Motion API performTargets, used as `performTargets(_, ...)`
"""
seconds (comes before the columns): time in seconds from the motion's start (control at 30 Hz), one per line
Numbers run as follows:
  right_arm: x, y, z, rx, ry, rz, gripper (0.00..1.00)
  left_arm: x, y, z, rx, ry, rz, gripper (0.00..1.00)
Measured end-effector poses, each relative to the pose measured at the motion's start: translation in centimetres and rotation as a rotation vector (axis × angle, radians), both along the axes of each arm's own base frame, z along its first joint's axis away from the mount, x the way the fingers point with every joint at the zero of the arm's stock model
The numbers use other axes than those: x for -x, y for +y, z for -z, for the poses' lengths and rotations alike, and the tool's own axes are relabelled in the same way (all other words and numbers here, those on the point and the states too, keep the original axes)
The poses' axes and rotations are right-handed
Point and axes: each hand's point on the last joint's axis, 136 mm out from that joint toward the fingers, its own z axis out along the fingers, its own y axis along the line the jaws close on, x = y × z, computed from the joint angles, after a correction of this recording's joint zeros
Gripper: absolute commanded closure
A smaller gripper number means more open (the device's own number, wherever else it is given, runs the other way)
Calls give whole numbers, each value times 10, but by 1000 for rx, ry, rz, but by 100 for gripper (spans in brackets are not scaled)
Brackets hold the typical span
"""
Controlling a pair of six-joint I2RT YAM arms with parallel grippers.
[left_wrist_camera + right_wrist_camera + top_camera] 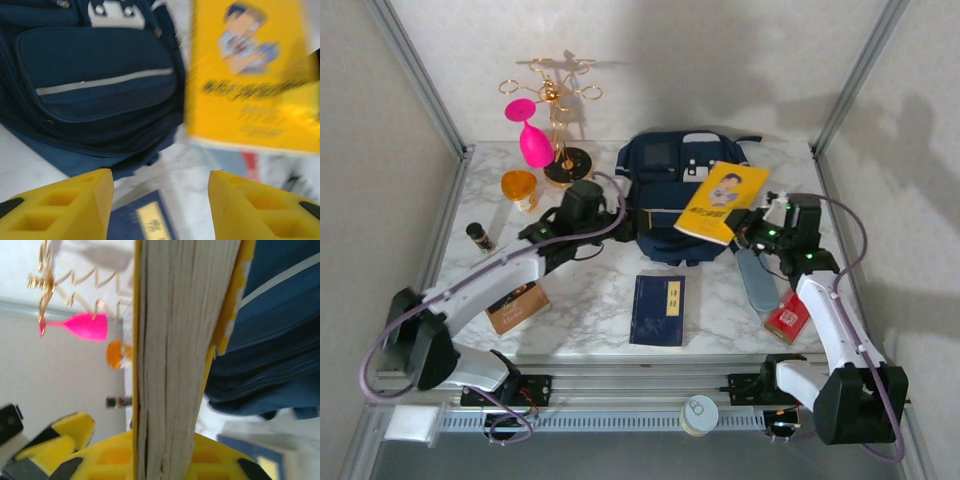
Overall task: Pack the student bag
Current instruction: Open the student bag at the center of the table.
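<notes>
The student bag point(665, 180), a navy backpack with pale stripes, lies at the back middle of the table. My right gripper point(754, 238) is shut on the near right edge of a yellow book point(723, 202), holding it tilted over the bag's right side. In the right wrist view the book's page edge point(175, 365) stands upright between the yellow fingers point(115, 460), with the bag point(270, 350) to its right. My left gripper point(620, 220) hangs at the bag's left front; its fingers point(75, 205) are open with nothing between them, above the marble. The bag's pocket point(95, 85) and the yellow book point(255, 75) lie ahead.
A small navy book point(658, 310) lies in front of the bag. Near the right arm are a grey pouch point(756, 278) and a red packet point(787, 315). At the left sit a brown book point(517, 307), a small bottle point(478, 236), an orange cup point(519, 187), a pink glass point(533, 140) and a gold rack point(560, 110).
</notes>
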Motion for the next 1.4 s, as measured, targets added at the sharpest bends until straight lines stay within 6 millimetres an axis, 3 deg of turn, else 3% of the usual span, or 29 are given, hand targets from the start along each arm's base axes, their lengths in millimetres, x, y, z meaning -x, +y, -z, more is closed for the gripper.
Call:
performTargets(0.17,-10,-59,11,25,39,175,100,-16,-34,60,-280,-63,165,36)
performTargets(0.3,-11,-84,12,24,47,251,100,-32,-52,86,-435,-141,259,31)
performTargets(0.47,-10,-88,14,19,49,249,100,-69,-69,98,-570,-231,319,31)
performTargets(0.6,-10,-86,17,8,61,230,100,-86,-81,112,-637,-261,368,30)
performTargets(0.77,-12,-85,21,-4,75,218,100,-84,-81,149,-714,-205,435,28)
performTargets(0.9,-14,-84,25,-14,84,206,100,-82,-80,157,-731,-194,453,28)
performTargets(1.07,-17,-85,29,-16,93,205,100,-97,-92,162,-732,-202,450,39)
performTargets(1.27,-17,-85,30,-4,83,200,100,-101,-101,171,-716,-189,483,79)
performTargets(1.4,-16,-84,33,-8,87,194,100,-100,-103,168,-717,-197,506,99)
